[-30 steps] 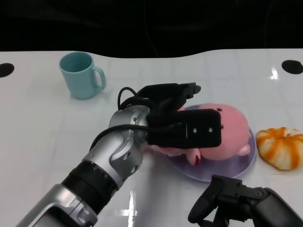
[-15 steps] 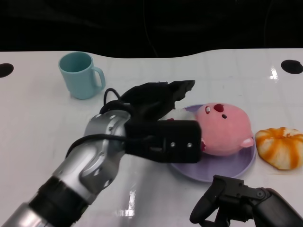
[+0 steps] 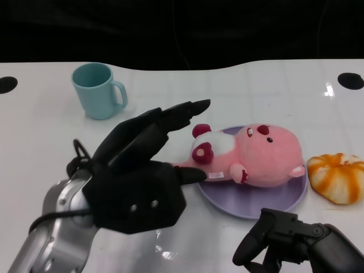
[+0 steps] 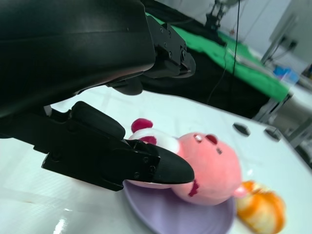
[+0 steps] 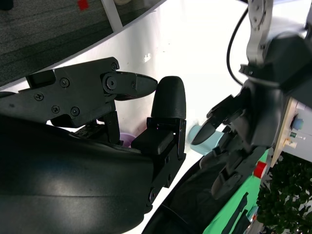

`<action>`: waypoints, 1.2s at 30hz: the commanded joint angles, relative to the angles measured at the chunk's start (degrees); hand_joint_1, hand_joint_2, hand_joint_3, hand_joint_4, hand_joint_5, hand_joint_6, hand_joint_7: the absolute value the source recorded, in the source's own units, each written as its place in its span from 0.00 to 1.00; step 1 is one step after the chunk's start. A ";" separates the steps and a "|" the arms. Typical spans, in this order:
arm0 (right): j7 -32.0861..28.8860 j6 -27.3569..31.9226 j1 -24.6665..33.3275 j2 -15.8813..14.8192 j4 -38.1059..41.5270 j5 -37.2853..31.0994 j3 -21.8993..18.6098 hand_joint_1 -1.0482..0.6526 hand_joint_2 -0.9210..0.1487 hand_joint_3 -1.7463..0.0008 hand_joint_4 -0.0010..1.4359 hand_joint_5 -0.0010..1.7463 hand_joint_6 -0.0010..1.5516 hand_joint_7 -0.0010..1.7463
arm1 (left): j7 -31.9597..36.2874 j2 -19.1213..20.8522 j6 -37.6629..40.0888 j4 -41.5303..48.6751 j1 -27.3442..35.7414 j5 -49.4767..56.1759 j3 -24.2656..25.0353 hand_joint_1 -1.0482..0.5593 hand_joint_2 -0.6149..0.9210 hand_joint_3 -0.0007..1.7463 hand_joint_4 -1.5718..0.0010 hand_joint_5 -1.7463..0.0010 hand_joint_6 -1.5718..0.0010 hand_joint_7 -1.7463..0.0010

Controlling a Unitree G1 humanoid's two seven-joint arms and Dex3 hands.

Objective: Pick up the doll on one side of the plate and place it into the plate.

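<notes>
A pink plush doll (image 3: 256, 157) with a white and dark red end lies on its side in the purple plate (image 3: 256, 202); the left wrist view also shows the doll (image 4: 204, 163) on the plate (image 4: 180, 214). My left hand (image 3: 139, 170) hovers left of the plate, fingers spread and holding nothing, its fingertips (image 4: 165, 168) close to the doll's near end. My right hand (image 3: 296, 244) sits at the lower right below the plate, fingers curled with nothing in them; the right wrist view shows those fingers (image 5: 168, 105) bent in.
A teal mug (image 3: 98, 90) stands at the back left. An orange and white pumpkin-like toy (image 3: 337, 176) lies just right of the plate. Black holes mark the table at the far left (image 3: 7, 84) and far right (image 3: 350, 80).
My left hand has let go of the doll and drawn back to the left and toward me, its fingers still spread. The doll now lies uncovered in the plate. The right hand stays put.
</notes>
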 commanded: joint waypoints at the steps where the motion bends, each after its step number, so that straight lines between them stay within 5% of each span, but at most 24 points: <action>1: -0.52 -0.90 0.29 0.18 0.31 0.19 -0.20 0.47 0.00 0.81 0.46 0.90 0.38 0.73 | 2.57 -0.63 -3.54 -2.64 3.95 -3.07 2.51 0.38 1.00 0.10 0.90 0.45 0.76 0.92; 14: -2.62 -2.01 0.27 1.95 1.22 -1.21 0.83 0.46 0.00 0.80 0.45 0.90 0.38 0.73 | 1.14 0.91 -9.18 -9.32 16.72 -14.93 10.48 0.48 1.00 0.10 0.76 0.37 0.61 0.80; 24: -2.86 -1.64 -0.06 2.52 1.21 -1.53 0.93 0.47 0.00 0.79 0.43 0.90 0.37 0.74 | -0.65 -0.44 -1.03 -18.29 25.93 -26.40 13.45 0.57 0.99 0.19 0.54 0.43 0.49 0.77; 26: -2.80 -1.68 -0.06 2.44 1.22 -1.61 0.83 0.47 0.00 0.80 0.44 0.91 0.37 0.74 | -0.19 -1.61 1.73 -19.94 27.73 -29.69 13.87 0.60 0.86 0.45 0.52 0.35 0.47 0.65; 29: -2.45 -1.27 -0.05 2.37 1.11 -1.07 0.48 0.47 0.00 0.80 0.44 0.90 0.37 0.74 | -0.61 -1.72 10.23 -23.67 30.26 -36.04 14.99 0.59 0.75 0.68 0.52 0.14 0.50 0.37; 31: -2.15 -1.32 -0.11 2.22 1.17 -0.80 0.17 0.46 0.00 0.80 0.44 0.90 0.37 0.74 | -1.01 -1.49 15.12 -25.85 32.04 -40.95 15.83 0.61 0.73 0.73 0.49 0.06 0.50 0.26; 36: -1.57 -1.44 0.02 2.01 1.25 -0.38 -0.66 0.46 0.00 0.80 0.44 0.90 0.37 0.74 | -0.98 -1.05 17.94 -26.76 34.18 -44.73 16.40 0.60 0.75 0.71 0.47 0.02 0.50 0.19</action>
